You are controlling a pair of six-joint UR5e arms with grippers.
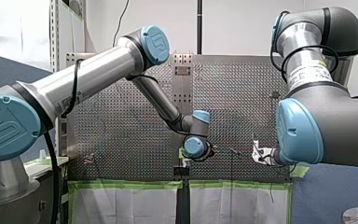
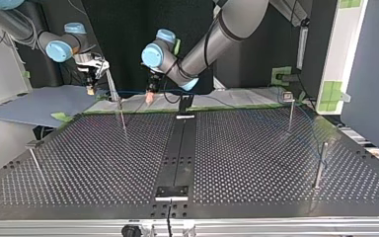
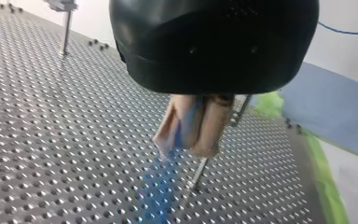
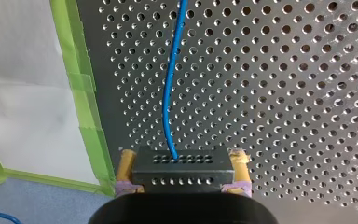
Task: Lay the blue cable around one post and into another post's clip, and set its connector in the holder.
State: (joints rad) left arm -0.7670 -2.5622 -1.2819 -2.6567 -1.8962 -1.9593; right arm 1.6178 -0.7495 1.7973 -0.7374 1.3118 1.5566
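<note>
The blue cable [image 4: 170,93] looks light and limp, so it is best guided close to each post. My right gripper [image 4: 182,161] is clamped on its connector [image 4: 182,175], and my left gripper [image 3: 189,140] is pinched shut on the cable.

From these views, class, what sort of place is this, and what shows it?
Likely a robotics lab: my left arm and my right arm, a perforated table with posts, a blue cable.

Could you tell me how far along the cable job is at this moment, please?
Done: the cable is picked up and runs around one post. In hand: my right gripper is shut on the connector, my left gripper is shut on the cable, which hangs between them above the table's far edge. Left: nothing is clipped, and the connector is not yet set down.
</note>
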